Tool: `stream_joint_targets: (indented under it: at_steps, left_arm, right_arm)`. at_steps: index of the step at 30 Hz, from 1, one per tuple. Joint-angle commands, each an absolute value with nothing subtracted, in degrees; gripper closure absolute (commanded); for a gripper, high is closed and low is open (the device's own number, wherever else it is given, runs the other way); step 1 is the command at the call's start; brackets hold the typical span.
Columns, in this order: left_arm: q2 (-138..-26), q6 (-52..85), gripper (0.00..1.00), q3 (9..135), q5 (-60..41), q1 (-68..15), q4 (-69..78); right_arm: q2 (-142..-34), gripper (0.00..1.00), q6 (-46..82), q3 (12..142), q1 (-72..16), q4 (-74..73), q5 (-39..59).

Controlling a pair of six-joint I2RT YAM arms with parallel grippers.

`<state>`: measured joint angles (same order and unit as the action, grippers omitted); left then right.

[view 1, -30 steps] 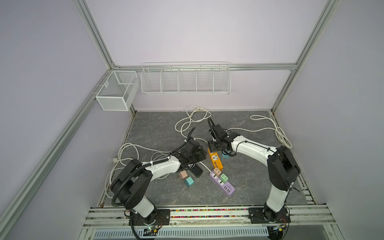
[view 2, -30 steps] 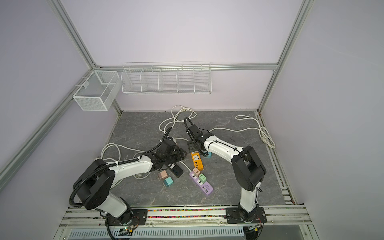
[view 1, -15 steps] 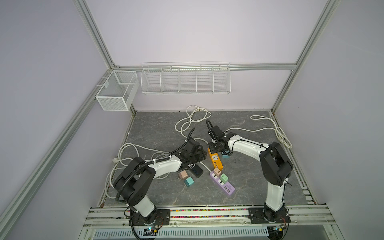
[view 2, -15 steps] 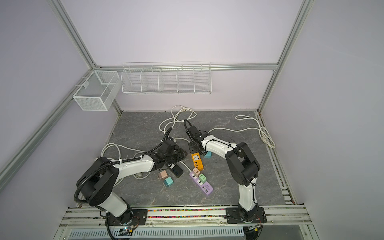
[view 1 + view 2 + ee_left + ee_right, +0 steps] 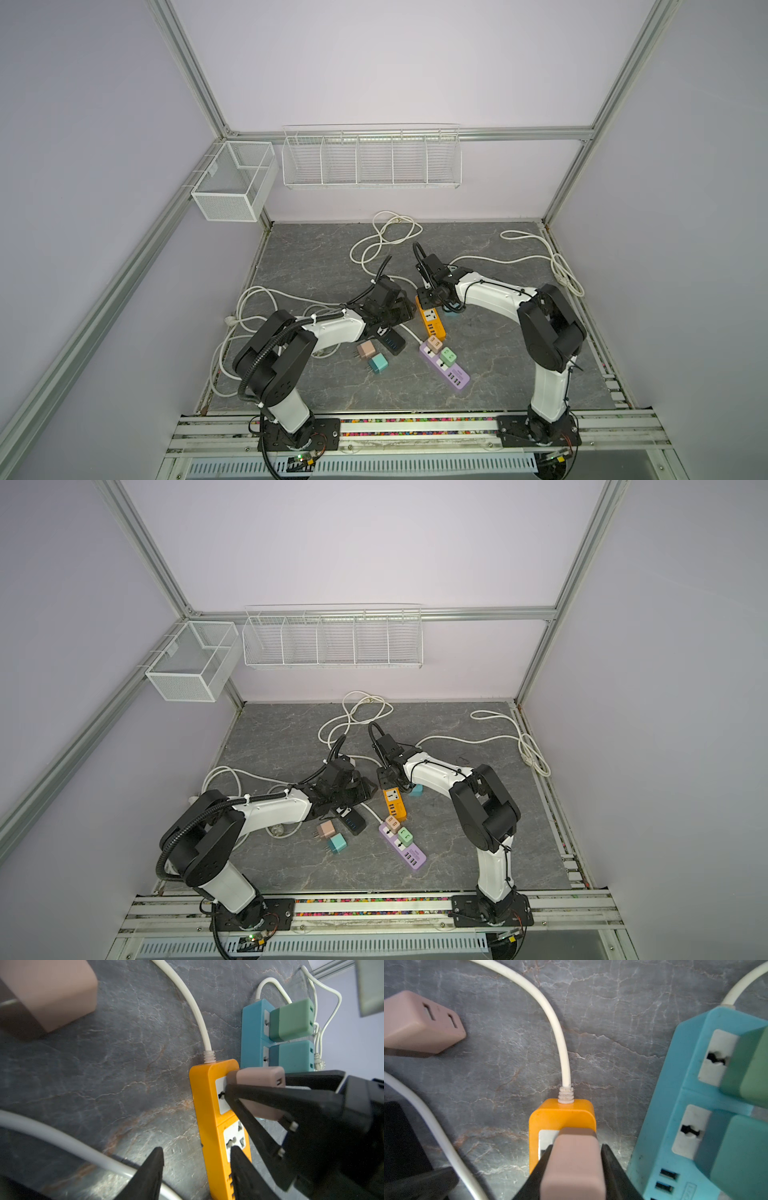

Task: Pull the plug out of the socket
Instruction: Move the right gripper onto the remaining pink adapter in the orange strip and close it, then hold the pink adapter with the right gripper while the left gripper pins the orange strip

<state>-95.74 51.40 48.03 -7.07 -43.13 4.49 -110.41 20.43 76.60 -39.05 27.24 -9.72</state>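
Now, boxy matte pink plug (image 5: 572,1165) in glossy orange pwr strip (image 5: 560,1118).

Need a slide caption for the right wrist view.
Right gripper clamps the pink plug seated in the orange power strip, blue power strip alongside.

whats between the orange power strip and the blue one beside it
In the right wrist view: bare tabletop between orange power strip and blue power strip, plus one finger of the right gripper, shut on the pink plug.

Grey tabletop (image 5: 316,257), pwr strips (image 5: 434,328), adapters (image 5: 366,350), cords (image 5: 564,1068)
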Motion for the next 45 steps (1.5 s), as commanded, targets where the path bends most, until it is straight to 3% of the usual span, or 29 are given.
stream_joint_targets:
  at_steps: [1,28,45]
  left_arm:
    - [-97.0,52.3,0.47,50.3,-8.3,-43.2,6.4]
    - [-108.3,53.5,0.56,57.9,-11.0,-45.8,7.6]
    - [-109.9,55.4,0.6,54.4,-6.8,-47.6,5.2]
  right_arm:
    - [-109.8,0.68,20.7,75.6,-39.0,28.5,-9.7]
    - [-104.2,0.73,24.2,70.0,-39.5,27.0,-9.4]
    - [-103.2,0.74,24.0,70.5,-40.6,26.2,-9.7]
